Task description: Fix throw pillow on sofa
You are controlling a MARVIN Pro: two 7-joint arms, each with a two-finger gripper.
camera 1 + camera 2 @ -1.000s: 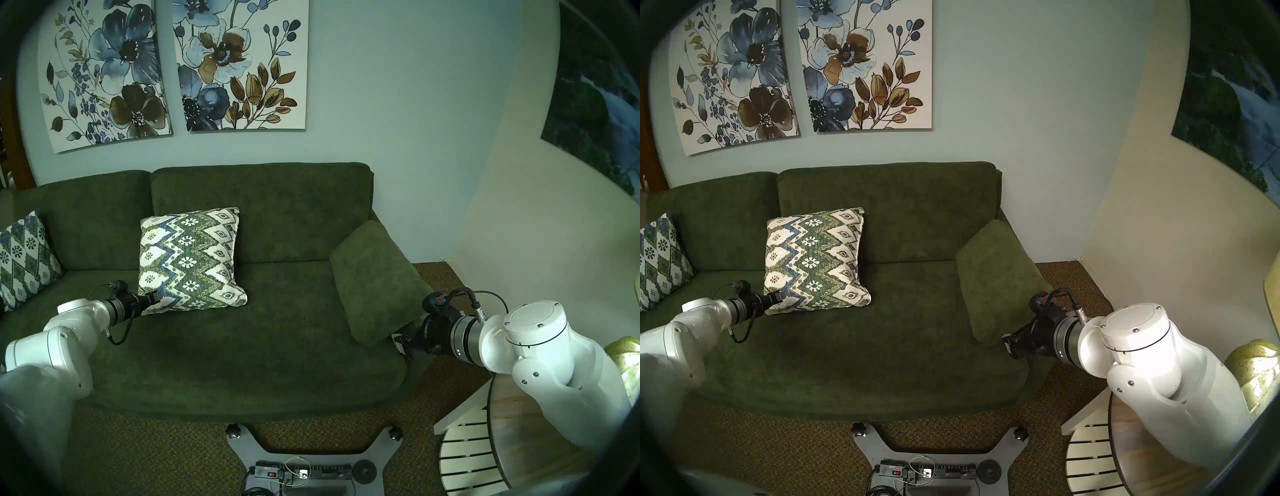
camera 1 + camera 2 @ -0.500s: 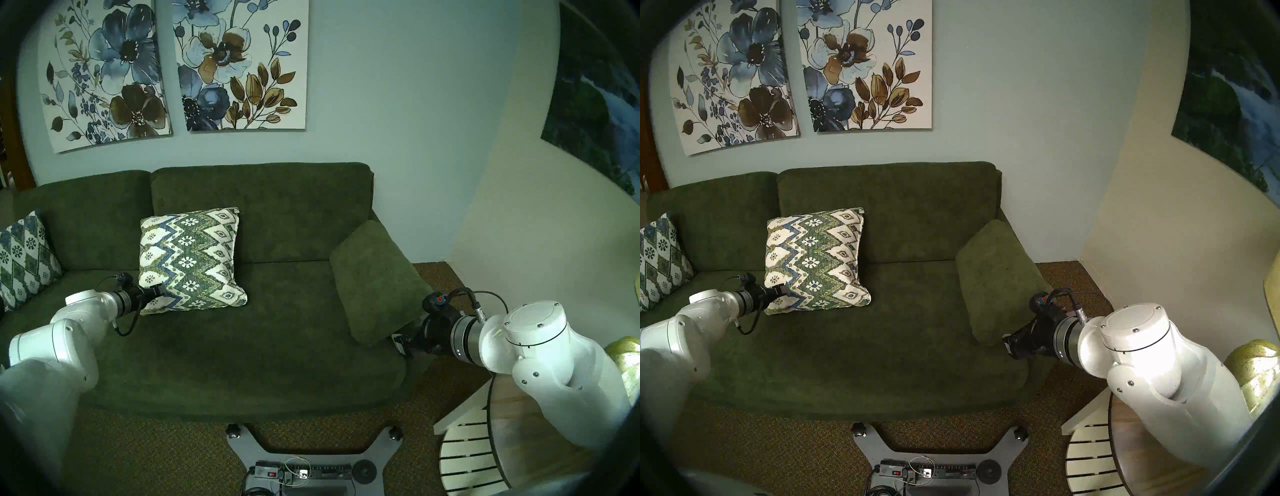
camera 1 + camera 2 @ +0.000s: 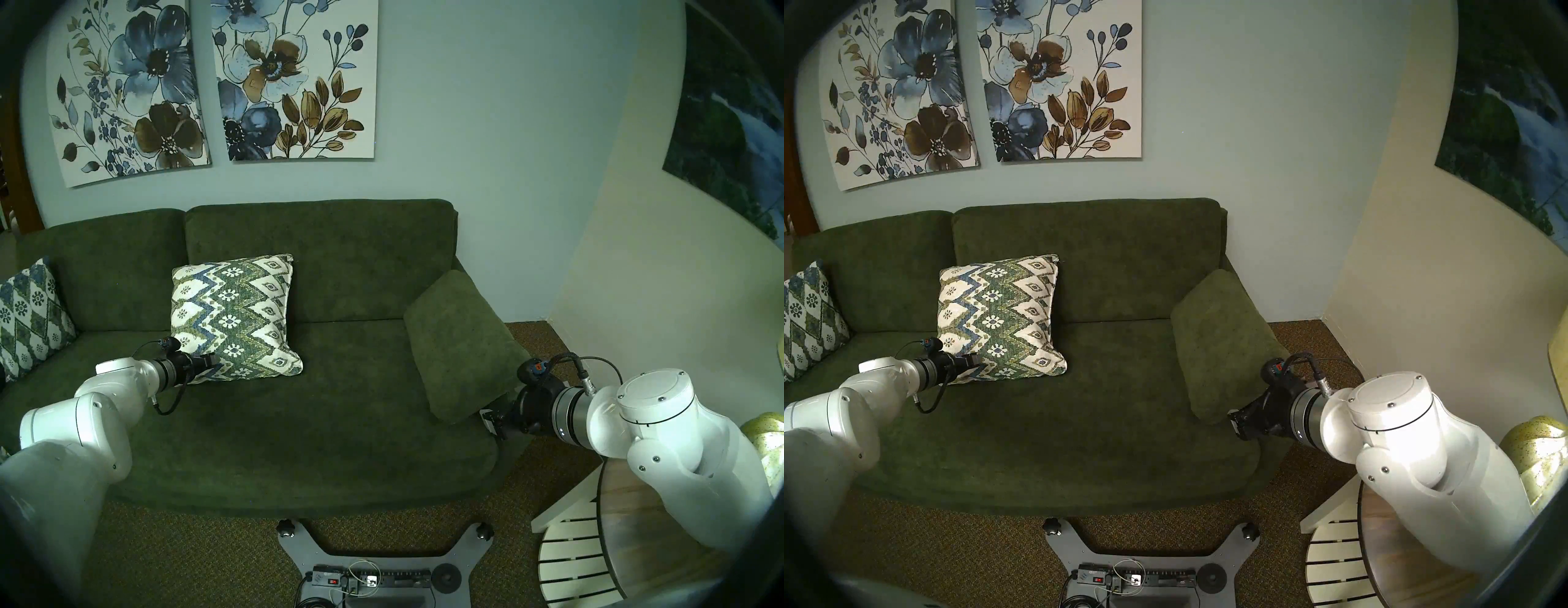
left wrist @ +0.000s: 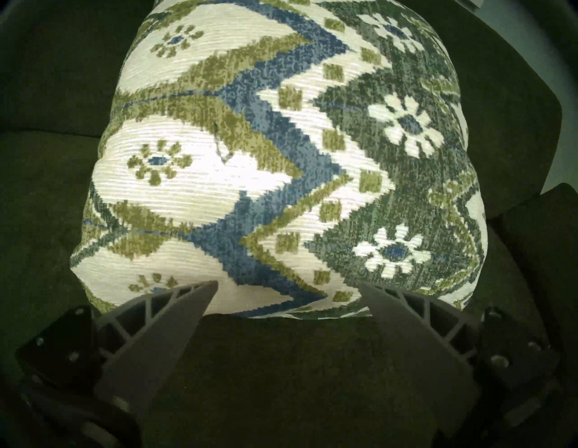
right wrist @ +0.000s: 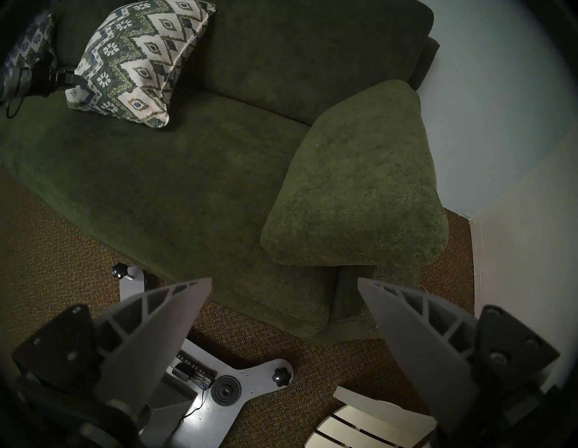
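Observation:
The cream throw pillow [image 3: 232, 316] with green-and-blue zigzags leans against the back of the dark green sofa [image 3: 297, 407], left of middle. It also shows in the head stereo right view [image 3: 998, 318], left wrist view [image 4: 281, 150] and right wrist view [image 5: 131, 59]. My left gripper [image 3: 212, 361] [image 4: 286, 289] is open at the pillow's lower left corner, its fingertips [image 4: 200, 291] at the pillow's bottom edge. My right gripper [image 3: 488, 418] [image 5: 284, 286] is open and empty at the sofa's right front corner, below the plain green cushion [image 3: 462, 346].
A bluer diamond-lattice pillow [image 3: 29, 316] leans at the sofa's left end. My base plate [image 3: 373, 564] with a power strip stands on the brown carpet before the sofa. A white slatted stand [image 3: 568, 564] and a round wooden table [image 3: 645, 539] are at the right.
My left arm has moved right along the pillow's lower edge, from its left corner further in front of it. The pillow and the right arm have not moved.

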